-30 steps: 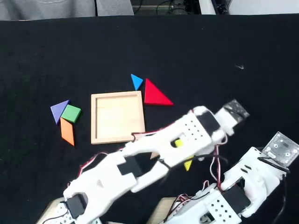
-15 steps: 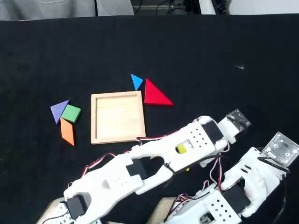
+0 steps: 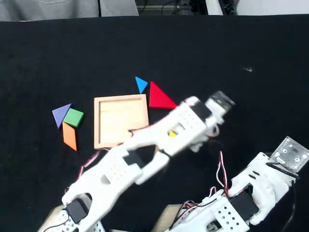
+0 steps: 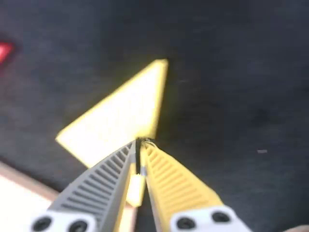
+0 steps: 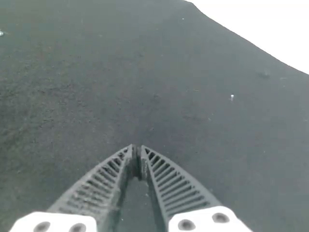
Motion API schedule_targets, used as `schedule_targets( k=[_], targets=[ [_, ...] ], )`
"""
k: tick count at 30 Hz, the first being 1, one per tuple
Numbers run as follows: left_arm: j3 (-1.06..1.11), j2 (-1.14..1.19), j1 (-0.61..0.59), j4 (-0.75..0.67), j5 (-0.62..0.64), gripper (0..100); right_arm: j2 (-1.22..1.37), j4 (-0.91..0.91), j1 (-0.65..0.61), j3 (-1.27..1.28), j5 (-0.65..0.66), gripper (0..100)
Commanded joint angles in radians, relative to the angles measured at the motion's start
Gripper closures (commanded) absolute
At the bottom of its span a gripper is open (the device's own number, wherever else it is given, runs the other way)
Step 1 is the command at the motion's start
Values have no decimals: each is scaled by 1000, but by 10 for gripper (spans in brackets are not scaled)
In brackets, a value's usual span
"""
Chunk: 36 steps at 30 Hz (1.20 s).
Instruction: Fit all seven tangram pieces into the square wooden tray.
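Observation:
The square wooden tray lies empty at mid-table. A red triangle and a small blue triangle lie at its far right corner. Left of the tray sit a purple triangle, a green square and an orange parallelogram. My left gripper is shut on the edge of a yellow triangle, with a tray corner close beside it. The left arm stretches across just right of the tray and hides the yellow piece from above. My right gripper is shut on nothing over bare black cloth.
The right arm stays folded at the front right corner. The black cloth runs bare behind the tray and to the right. The red triangle's tip shows in the left wrist view.
The left arm has swung from the front right back toward the tray's right side, carrying the yellow triangle with it. The right arm has not moved.

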Motion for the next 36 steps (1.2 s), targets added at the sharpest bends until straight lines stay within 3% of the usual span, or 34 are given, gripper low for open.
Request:
schedule_targets(
  k=[1,10,17,19,25,29,36],
  targets=[
    [-28,-11,-94,71,-48,970,-96,-23,3,-2,-8,987],
    [-231,-110,-133,204,-94,963,-96,-15,-20,-1,-5,987],
    [-157,-115,-234,226,-157,684,-96,23,-121,-2,3,987],
    [-139,-118,-225,227,-161,645,-96,25,-130,-2,15,987],
    [-136,-106,-157,186,-169,639,-96,26,-150,15,51,987],
    [-120,-55,-176,95,-169,639,-96,28,-150,15,51,987],
    [-120,25,-197,91,-241,639,-96,28,-150,13,51,987]
  ],
)
